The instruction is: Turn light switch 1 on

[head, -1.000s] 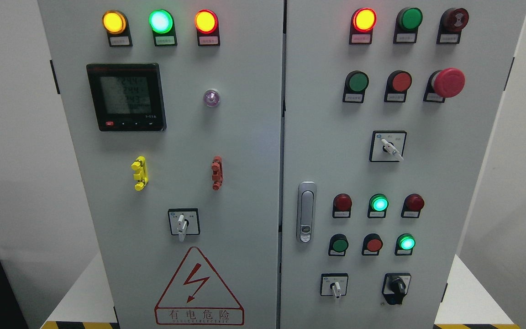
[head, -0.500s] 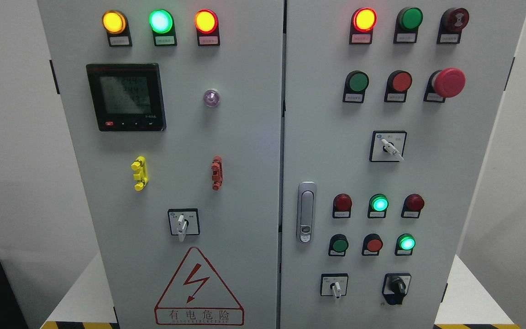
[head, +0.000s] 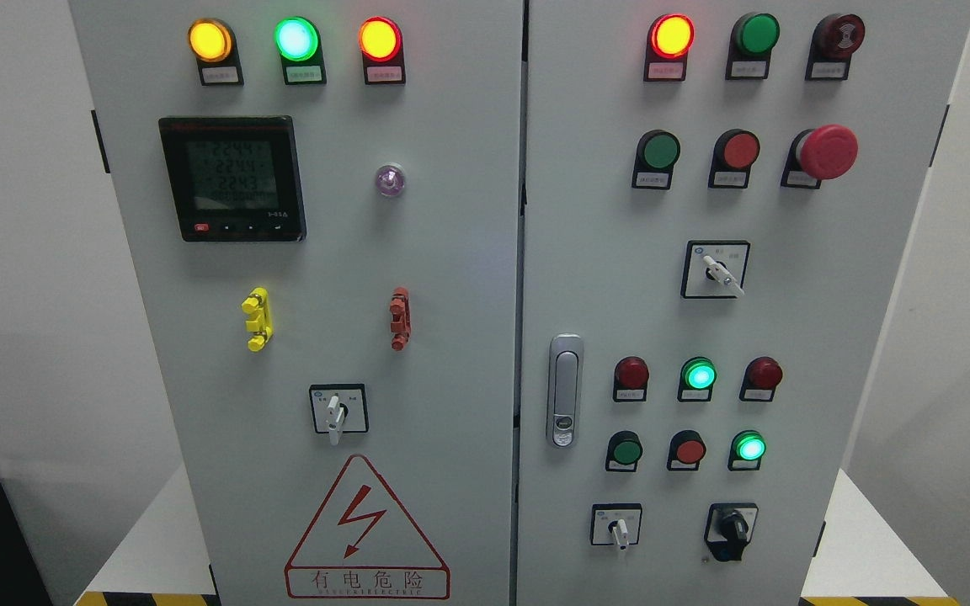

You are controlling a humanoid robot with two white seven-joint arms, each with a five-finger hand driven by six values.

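Subject: a grey two-door control cabinet (head: pixel 451 252) facing the head camera.

Hands: neither robot hand nor arm appears in the head view, so whether the fingers are spread, closed or pinching anything cannot be told.

Left door: three lit indicator lamps (head: pixel 295 39) along the top, amber, green and amber-red; a digital meter (head: pixel 232 178) below them showing figures; a selector switch (head: pixel 336 410) low on the door with its lever pointing down; a high-voltage warning triangle (head: pixel 365 526) beneath it.

Right door: a lit red lamp (head: pixel 671 35) at top left, an emergency stop button (head: pixel 824 152), an upper selector (head: pixel 716 269), two lit green lamps, a door latch (head: pixel 565 390), and near the bottom a small white selector (head: pixel 617 526) and a black rotary knob (head: pixel 732 528).

Task item: label print is too small to read, so which control is light switch 1 cannot be confirmed. The selectors are the likely candidates.

Progress: judged at the very outset. Nothing touches any switch. The reach, contact and turning of the switch all remain to be done.
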